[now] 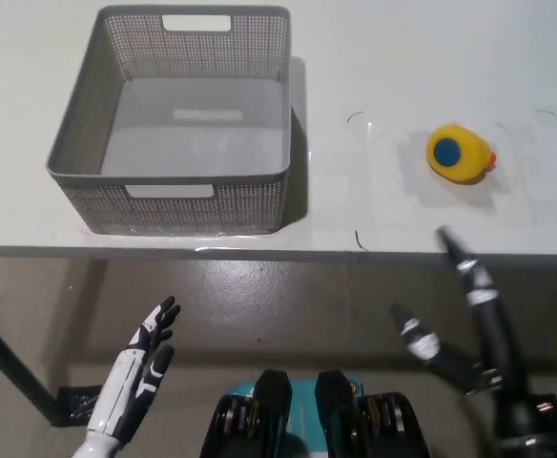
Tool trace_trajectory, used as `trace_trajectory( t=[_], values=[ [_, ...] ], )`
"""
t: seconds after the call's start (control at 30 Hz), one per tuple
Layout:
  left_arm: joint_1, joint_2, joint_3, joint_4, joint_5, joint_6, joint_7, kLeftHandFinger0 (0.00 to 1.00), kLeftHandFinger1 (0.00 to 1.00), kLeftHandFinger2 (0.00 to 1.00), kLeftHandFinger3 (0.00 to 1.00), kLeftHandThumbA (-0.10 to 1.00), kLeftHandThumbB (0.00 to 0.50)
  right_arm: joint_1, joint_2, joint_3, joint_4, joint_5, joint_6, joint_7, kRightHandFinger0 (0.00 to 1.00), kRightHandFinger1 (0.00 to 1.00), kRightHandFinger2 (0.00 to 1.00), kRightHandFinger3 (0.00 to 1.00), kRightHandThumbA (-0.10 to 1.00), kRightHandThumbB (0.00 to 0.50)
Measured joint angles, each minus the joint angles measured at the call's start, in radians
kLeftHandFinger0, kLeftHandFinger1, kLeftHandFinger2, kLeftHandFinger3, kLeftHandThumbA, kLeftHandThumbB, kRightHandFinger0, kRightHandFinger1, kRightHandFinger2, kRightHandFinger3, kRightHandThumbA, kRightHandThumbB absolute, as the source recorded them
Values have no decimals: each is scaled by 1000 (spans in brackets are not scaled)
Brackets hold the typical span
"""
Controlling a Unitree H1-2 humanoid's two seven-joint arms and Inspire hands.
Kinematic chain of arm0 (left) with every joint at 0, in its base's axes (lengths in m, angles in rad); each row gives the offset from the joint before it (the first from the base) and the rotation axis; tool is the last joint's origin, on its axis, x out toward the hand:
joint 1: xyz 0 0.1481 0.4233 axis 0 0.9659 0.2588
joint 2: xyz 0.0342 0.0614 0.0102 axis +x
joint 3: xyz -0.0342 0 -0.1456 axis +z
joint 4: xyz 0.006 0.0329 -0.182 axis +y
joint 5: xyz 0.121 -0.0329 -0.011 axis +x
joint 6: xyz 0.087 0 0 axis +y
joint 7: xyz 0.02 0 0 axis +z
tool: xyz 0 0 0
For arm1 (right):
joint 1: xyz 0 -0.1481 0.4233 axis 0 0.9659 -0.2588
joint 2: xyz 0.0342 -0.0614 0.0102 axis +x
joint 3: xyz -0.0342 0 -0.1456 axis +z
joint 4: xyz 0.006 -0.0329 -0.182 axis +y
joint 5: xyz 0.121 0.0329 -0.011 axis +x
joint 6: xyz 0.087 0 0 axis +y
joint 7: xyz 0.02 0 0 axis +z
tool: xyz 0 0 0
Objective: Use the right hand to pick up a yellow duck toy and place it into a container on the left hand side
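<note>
A yellow duck toy (pixel 460 153) with a blue spot and an orange beak lies on the white table (pixel 374 57) at the right. To its left stands a grey mesh basket (pixel 181 114), which holds nothing. My black right hand (pixel 460 315) is held open at the table's front edge, higher than the table top, its fingers spread, one fingertip reaching past the edge toward the duck. It touches nothing. At the lower left my white left hand (pixel 140 367) rests open in front of the table, away from the basket.
The table's front edge (pixel 278 253) runs across the picture above the left hand and behind the right hand's fingertip. Grey floor lies below it. A dark table leg (pixel 7 358) slants at the far left.
</note>
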Motion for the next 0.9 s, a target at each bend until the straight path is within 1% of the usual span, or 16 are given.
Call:
trace_trajectory(
  t=[0.07, 0.1, 0.13, 0.17, 0.2, 0.23, 0.27, 0.37, 0.43, 0.5, 0.57, 0.6, 0.67, 0.73, 0.9],
  values=[
    [0, 0, 2, 0, -1, -3, 0, 1000, 1000, 1000, 1000, 1000, 108, -21, -15, -32, -38, -10, 9, -3, 1000, 1000, 1000, 1000, 754, 306],
    [0, 0, 2, 0, -1, -3, 0, 1000, 1000, 1000, 1000, 1000, 101, -32, -21, -46, -53, -12, 16, -3, 1000, 1000, 1000, 1000, 769, 324],
    [0, 0, 3, 0, 0, -4, -1, 1000, 1000, 1000, 1000, 1000, 99, -53, -31, -62, -70, -13, 24, -3, 1000, 1000, 1000, 1000, 779, 323],
    [-1, 0, 3, 0, 0, -4, -1, 1000, 1000, 1000, 1000, 1000, 100, -73, -41, -79, -85, -14, 36, -3, 1000, 1000, 1000, 1000, 891, 359],
    [-1, 0, 3, 0, 0, -5, -1, 1000, 1000, 1000, 1000, 1000, 87, -88, -48, -88, -93, -15, 45, -2, 1000, 1000, 1000, 1000, 926, 366],
    [-1, 0, 3, 0, 0, -6, -2, 1000, 1000, 1000, 1000, 1000, 85, -112, -59, -98, -99, -17, 66, 1, 1000, 1000, 1000, 1000, 982, 382],
    [-2, 0, 3, 0, 1, -8, -2, 1000, 1000, 1000, 1000, 1000, 84, -137, -76, -107, -104, -20, 89, 7, 1000, 1000, 1000, 1000, 1000, 404],
    [-2, 0, 3, 0, 1, -10, -3, 1000, 1000, 1000, 1000, 1000, 83, -193, -124, -113, -108, -30, 143, 28, 1000, 1000, 1000, 1000, 1000, 384],
    [-1, 0, 3, 1, 1, -11, -3, 1000, 1000, 1000, 1000, 1000, 82, -258, -188, -109, -92, -55, 196, 56, 1000, 1000, 1000, 1000, 1000, 416],
    [-2, 0, 3, 1, 2, -12, -4, 1000, 1000, 1000, 1000, 1000, 80, -326, -251, -105, -54, -81, 240, 80, 1000, 1000, 1000, 1000, 1000, 421],
    [-3, 1, 4, 1, 2, -12, -4, 1000, 1000, 1000, 1000, 1000, 90, -397, -308, -96, -4, -104, 283, 106, 1000, 1000, 1000, 1000, 1000, 445],
    [-4, 1, 4, 1, 2, -12, -4, 1000, 1000, 1000, 1000, 1000, 92, -438, -335, -88, 29, -117, 302, 118, 1000, 1000, 1000, 1000, 1000, 444],
    [-5, 1, 4, 1, 4, -12, -4, 1000, 1000, 1000, 1000, 1000, 106, -507, -375, -69, 86, -134, 328, 137, 1000, 1000, 1000, 1000, 1000, 472],
    [-6, 1, 4, 1, 4, -12, -4, 1000, 1000, 1000, 1000, 1000, 115, -578, -407, -39, 172, -151, 353, 161, 1000, 1000, 1000, 1000, 1000, 481],
    [-6, 1, 4, 1, 4, -12, -5, 1000, 1000, 1000, 1000, 1000, 113, -755, -449, 52, 417, -181, 394, 222, 1000, 1000, 1000, 1000, 1000, 468]
  ],
)
